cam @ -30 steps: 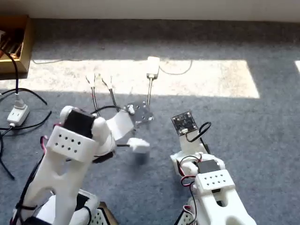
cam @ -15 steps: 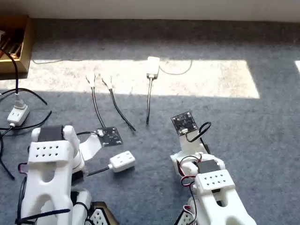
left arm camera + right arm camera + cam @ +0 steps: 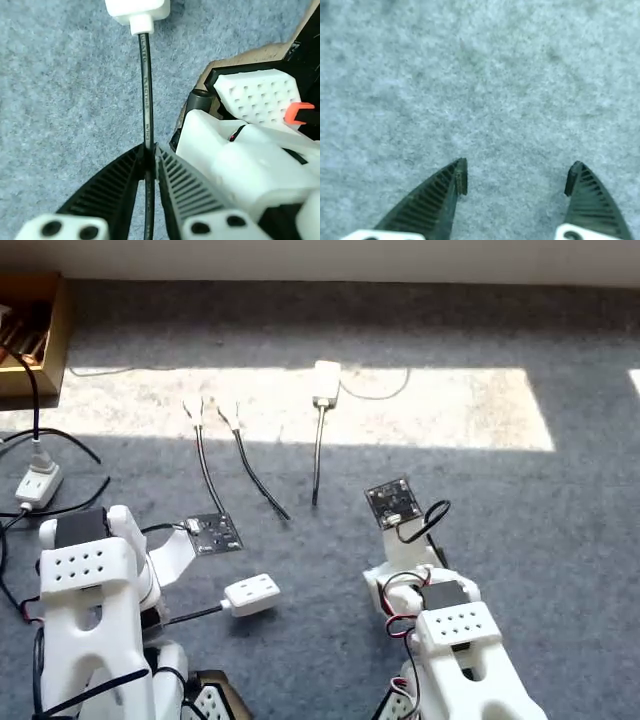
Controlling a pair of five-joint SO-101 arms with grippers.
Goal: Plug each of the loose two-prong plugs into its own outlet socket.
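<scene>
Left gripper (image 3: pixel 150 151) clenched on the black cord (image 3: pixel 144 75); its white outlet socket (image 3: pixel 251 593) lies at 3 o'clock, cord running 9-to-3. Loose two-prong plugs (image 3: pixel 213 413) lie at 12 o'clock from the socket, nearer the left arm. Right gripper (image 3: pixel 515 182) spread, empty.

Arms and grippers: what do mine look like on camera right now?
The left arm and right arm are white moulded plastic with panels of small round holes. Each wrist carries a dark circuit-board camera. Red, black and white wires loop along the right arm. The left gripper and right gripper have black, ribbed, tapered fingers on white bases.
</scene>
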